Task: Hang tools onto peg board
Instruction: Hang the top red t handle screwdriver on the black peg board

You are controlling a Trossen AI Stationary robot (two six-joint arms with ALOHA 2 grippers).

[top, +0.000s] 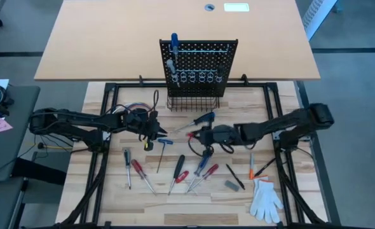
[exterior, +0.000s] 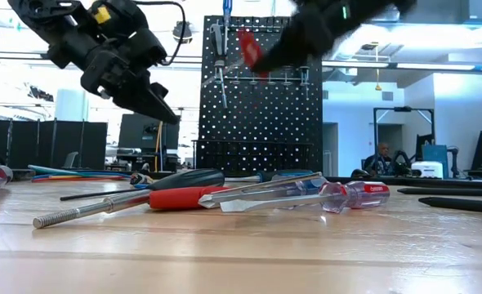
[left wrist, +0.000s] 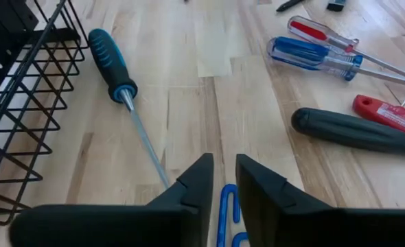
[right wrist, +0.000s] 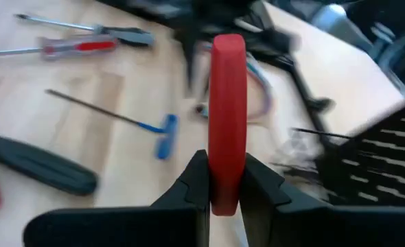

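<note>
Right, the right gripper [right wrist: 220, 180] is pinching a red-handled screwdriver [right wrist: 228, 110], fingers closed on the handle, raised off the bench near the middle, in front of the peg board [top: 200, 63]. The board stands upright at the far edge of the bench, centred, with a wire basket [top: 192, 102] at its base and a row of silver rings [top: 197, 78] across it; a blue-handled screwdriver [top: 174, 44] already hangs near its upper left (one grey tool beside it, too small to name).

The left gripper [left wrist: 221, 180] hovers low over the bench left of centre, fingers nearly together with a narrow gap, holding nothing. Just below its tips lies a blue T-handle hex key [left wrist: 227, 206]. A teal-handled screwdriver [left wrist: 112, 56] lies beside the basket.

Most tools remain flat on the bench: a black-handled screwdriver [top: 178, 166], a red and blue pair [top: 203, 166] and more red ones [top: 136, 168] toward the near edge. A white glove [top: 265, 198] sits at the near right corner. A loop of coloured wires [top: 131, 108] lies left of the basket.
</note>
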